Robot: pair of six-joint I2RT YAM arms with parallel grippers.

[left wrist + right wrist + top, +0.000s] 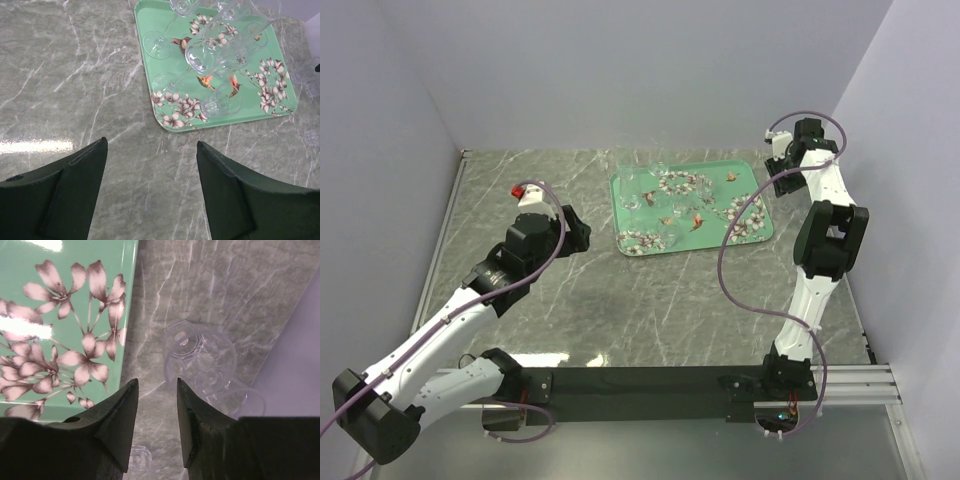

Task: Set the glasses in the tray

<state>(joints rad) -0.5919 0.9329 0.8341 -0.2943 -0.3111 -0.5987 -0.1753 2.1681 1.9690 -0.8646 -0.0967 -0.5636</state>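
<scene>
The teal flowered tray lies at the far middle of the table, and several clear glasses are on it. In the left wrist view a stemmed glass stands upright on the tray. My left gripper hovers open over bare table, short of the tray's near corner. My right gripper is off the tray's right edge, fingers a narrow gap apart with nothing between the tips. A clear glass sits on the table just ahead and to the right of them.
A second clear glass piece shows low between the right fingers. The side wall stands close to the right of the loose glasses. More clear glass lies on the table right of the tray. The right arm reaches along the right wall.
</scene>
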